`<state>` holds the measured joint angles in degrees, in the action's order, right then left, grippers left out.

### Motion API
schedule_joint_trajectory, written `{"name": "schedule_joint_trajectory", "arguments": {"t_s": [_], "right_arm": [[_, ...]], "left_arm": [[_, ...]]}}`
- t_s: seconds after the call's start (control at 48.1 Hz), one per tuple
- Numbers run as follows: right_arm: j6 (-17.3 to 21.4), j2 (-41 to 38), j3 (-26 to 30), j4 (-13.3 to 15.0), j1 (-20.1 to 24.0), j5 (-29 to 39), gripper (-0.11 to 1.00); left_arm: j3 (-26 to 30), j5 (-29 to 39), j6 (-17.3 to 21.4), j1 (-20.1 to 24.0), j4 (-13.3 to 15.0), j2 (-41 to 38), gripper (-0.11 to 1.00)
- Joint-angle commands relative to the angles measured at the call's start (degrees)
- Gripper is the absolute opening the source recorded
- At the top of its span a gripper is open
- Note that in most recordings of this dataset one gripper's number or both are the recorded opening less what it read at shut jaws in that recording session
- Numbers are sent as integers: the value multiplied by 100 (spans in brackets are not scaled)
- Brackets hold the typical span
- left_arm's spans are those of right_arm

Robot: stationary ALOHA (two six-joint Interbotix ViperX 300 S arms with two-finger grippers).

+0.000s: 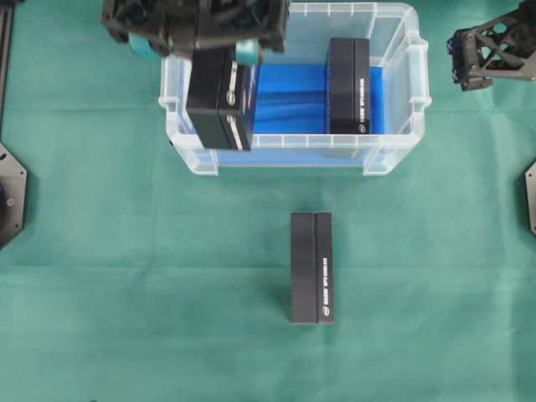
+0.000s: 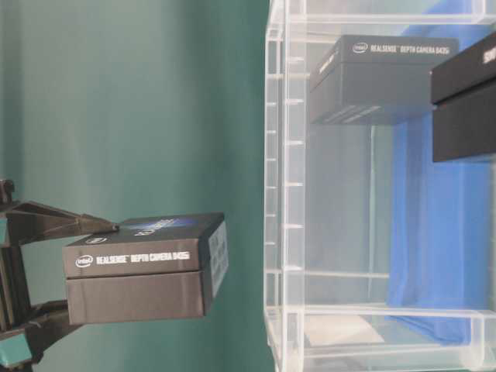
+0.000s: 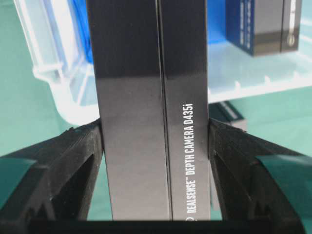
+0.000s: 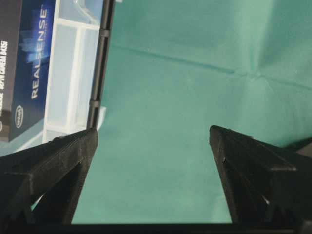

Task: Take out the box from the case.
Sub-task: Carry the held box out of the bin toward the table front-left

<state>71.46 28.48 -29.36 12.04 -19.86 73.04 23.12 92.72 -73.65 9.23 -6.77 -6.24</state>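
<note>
Light is bright and even from above, with only faint, soft shadows on the green cloth (image 1: 126, 276). The held box (image 3: 151, 107) carries a dull sheen at the left wrist, its print sharp. The right wrist's fingers (image 4: 53, 170) look sharp and clear.

The left gripper (image 3: 155, 141) is seen closed on a black box (image 3: 151, 97), with one finger (image 3: 73, 161) pressed flat against each long side of it. In the overhead view, the left arm is extended over the left end of the case (image 1: 394, 155), and the gripper (image 1: 224, 52) is pointed downward there, with the box held above the case, just inside its left wall. The right gripper (image 4: 153, 139) is seen with its jaws spread wide and nothing between them. The right arm (image 1: 494, 50) is placed to the right of the case, outside its right wall and apart from it.
</note>
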Motion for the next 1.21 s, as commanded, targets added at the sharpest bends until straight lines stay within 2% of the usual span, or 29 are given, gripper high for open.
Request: {"name": "schedule_joint_trajectory", "arguments": {"t_s": [0.0,0.187,0.499,0.79,0.936,1.185], "right_arm": [[-9,62,62,18,35,-18,94],[-9,62,62,18,105,-9,94],[-18,70,53,88,149,0,94],[-70,62,62,123,141,0,94],[-70,62,62,123,141,0,94],[-70,62,53,123,149,0,94]], "left_arm": [[0,-9,-158,-272,-141,290,62],[-167,-9,-756,-800,-281,378,63],[-229,26,-1969,-1784,-466,360,63],[-211,290,-3041,-2584,-466,290,62],[-193,378,-3357,-2830,-466,264,63],[-229,439,-3393,-2874,-483,272,62]]}}
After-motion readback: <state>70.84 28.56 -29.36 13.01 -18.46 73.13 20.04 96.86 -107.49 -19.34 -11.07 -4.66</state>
